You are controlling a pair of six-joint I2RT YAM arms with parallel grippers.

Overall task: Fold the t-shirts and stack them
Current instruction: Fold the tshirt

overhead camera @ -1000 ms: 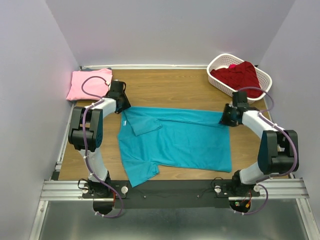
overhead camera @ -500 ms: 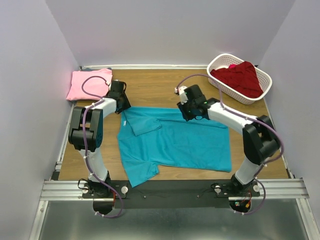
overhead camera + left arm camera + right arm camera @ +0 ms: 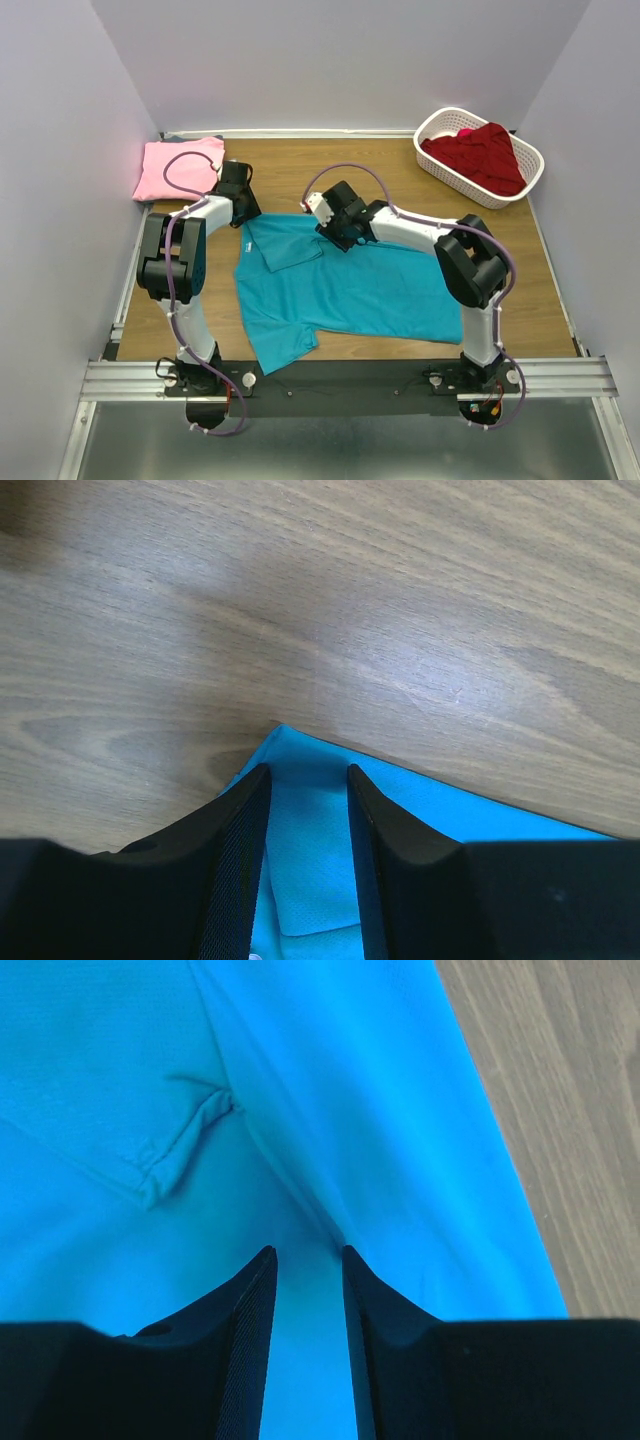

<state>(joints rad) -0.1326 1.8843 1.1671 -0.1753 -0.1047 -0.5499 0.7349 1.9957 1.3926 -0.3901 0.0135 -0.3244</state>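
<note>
At teal t-shirt's [image 3: 360, 290] far edge: left gripper [image 3: 307, 772], right gripper [image 3: 309, 1253]; table [image 3: 300, 175] beyond.

A: What stands around it all?
B: Three plain walls, pale lilac-grey: back wall [image 3: 330, 60], left wall [image 3: 50, 200], right wall [image 3: 600, 220]; they close in on a wooden table [image 3: 330, 170].
A: And the table's edges?
B: A white strip [image 3: 290, 133] along the far edge; a black strip [image 3: 350, 375] and a metal rail [image 3: 130, 380] along the near one; below that, a grey sheet [image 3: 330, 445].
A: The light?
B: Soft and even; the shadows are faint; the wood grain carries a pale sheen in the left wrist view.
</note>
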